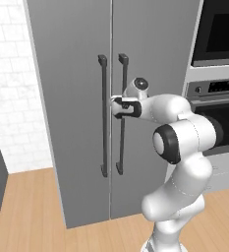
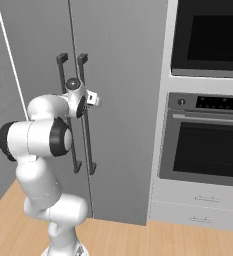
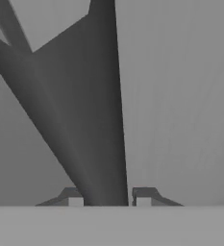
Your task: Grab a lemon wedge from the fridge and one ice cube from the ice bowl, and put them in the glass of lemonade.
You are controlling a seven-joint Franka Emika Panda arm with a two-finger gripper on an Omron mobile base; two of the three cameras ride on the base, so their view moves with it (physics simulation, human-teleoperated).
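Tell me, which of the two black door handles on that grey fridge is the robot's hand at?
The right-hand handle of the fridge: the gripper sits at it with its jaws either side of the bar, while the left handle stands free.

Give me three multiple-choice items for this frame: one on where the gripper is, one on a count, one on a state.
1. Where is the gripper?
A. at a black handle bar of the fridge
B. at the oven door
C. down by the floor

2. How many long black handle bars does the fridge have?
A. one
B. two
C. four

3. The fridge doors are:
A. both closed
B. left one open
C. both open

Key:
1 A, the hand view shows the dark bar running up between the jaws.
2 B, both base views show a pair of bars side by side at the door seam.
3 A, both grey fronts lie flush and no shelves are in sight.
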